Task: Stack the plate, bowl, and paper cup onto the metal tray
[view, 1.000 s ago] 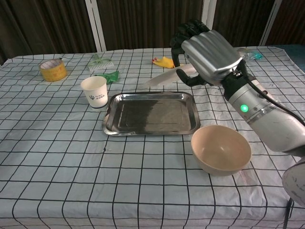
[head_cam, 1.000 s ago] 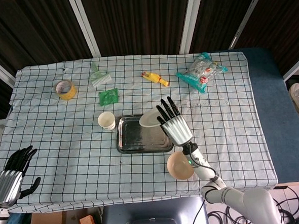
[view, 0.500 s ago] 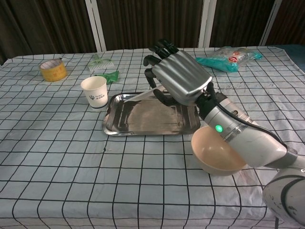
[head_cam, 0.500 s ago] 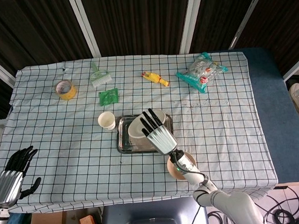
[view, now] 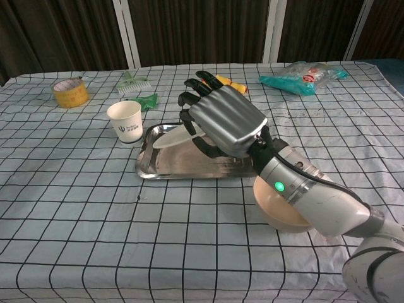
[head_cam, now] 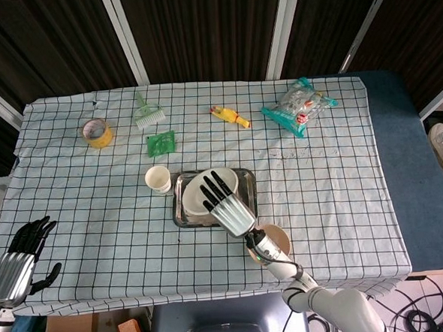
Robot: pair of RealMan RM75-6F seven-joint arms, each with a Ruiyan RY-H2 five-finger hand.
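One of three items is being placed: the plate is held in the right hand over the metal tray at centre frame in the head view. In the chest view the right hand is seen from the back, fingers extended over the top of the plate, which shows as a thin pale edge poking out to the left, tilted down toward the metal tray. The underside of the grip is hidden by the hand itself, so the exact pinch cannot be told. Whether the plate's low edge is already touching the tray floor cannot be told either.

Step judged: plate set-down, not yet released. The bowl is sitting on the cloth just right of the tray, partly covered by the right forearm; in the head view the bowl is at lower centre, just beside the tray's lower right corner. The paper cup is standing upright just left of the tray, apart from it.

Next move, as judged: the plate is to be levelled, lowered flat inside the tray rim and let go, then the hand withdrawn up and right without dragging the plate or knocking the bowl. Bowl goes next, cup last.

The left hand is parked at lower left of the head view, off the table edge, fingers loosely apart, nothing held.
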